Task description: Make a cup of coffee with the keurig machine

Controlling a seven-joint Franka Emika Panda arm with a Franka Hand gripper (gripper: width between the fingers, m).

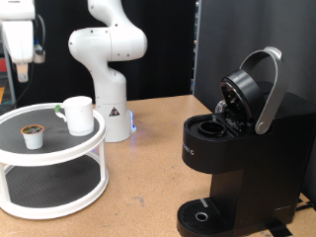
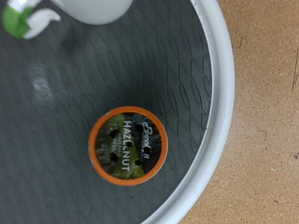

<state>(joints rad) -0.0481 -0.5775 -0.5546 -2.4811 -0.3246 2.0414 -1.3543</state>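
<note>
Keurig machine (image 1: 237, 158) open, cup (image 1: 77, 116) below gripper (image 1: 20, 69)

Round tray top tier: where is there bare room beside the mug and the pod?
The top tier is bare along its exterior-view left and front rim, past the pod. It is crowded at the back right, where the cup stands. The end effector hangs above.
</note>
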